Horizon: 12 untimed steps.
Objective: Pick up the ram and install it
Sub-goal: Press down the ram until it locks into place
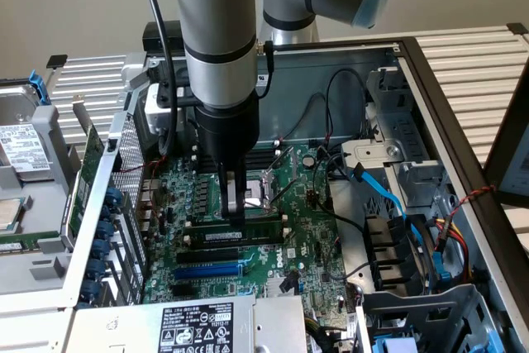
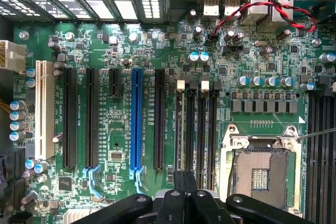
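Gripper: I saw the gripper low over the motherboard, fingers drawn close together and pointing down at the memory slots.
Ram: a green stick with a white label, the ram, lay along a slot just below the fingertips; I judged the fingers were on its top edge.
Progress: I judged pickup finished and the stick placed in its slot; full seating I could not confirm.
Surroundings: blue expansion slot and empty CPU socket nearby.

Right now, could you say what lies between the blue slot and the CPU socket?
In the wrist view, one black expansion slot and then the black memory slots.
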### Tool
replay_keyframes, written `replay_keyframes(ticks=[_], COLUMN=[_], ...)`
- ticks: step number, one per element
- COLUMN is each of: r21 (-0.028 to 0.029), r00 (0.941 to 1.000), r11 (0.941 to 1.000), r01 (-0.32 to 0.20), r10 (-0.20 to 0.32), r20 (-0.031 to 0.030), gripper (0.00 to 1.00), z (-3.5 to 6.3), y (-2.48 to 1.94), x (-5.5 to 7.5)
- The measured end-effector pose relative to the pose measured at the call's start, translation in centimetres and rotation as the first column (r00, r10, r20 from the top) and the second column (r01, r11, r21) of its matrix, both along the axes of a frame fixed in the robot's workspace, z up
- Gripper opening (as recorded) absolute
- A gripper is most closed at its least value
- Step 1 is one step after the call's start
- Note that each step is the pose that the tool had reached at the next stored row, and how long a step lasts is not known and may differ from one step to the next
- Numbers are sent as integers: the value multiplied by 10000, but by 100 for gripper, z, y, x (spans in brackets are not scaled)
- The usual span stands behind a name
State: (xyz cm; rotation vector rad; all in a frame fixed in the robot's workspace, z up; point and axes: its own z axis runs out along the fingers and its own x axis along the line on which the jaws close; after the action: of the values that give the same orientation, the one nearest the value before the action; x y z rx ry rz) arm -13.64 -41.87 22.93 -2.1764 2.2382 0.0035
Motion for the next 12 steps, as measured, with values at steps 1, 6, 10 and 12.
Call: replay_keyframes(ticks=[1, 6, 10, 12], r21=[0, 0, -4, 1], r00=[10000, 10000, 10000, 10000], r11=[10000, 10000, 10000, 10000], r01=[0, 0, -2, -2], r10=[0, 0, 2, 2], r20=[0, 1, -2, 0], gripper=[11, 11, 11, 11], z=[0, 0, -9, -23], y=[-2, -13, -15, -14], x=[0, 0, 0, 1])
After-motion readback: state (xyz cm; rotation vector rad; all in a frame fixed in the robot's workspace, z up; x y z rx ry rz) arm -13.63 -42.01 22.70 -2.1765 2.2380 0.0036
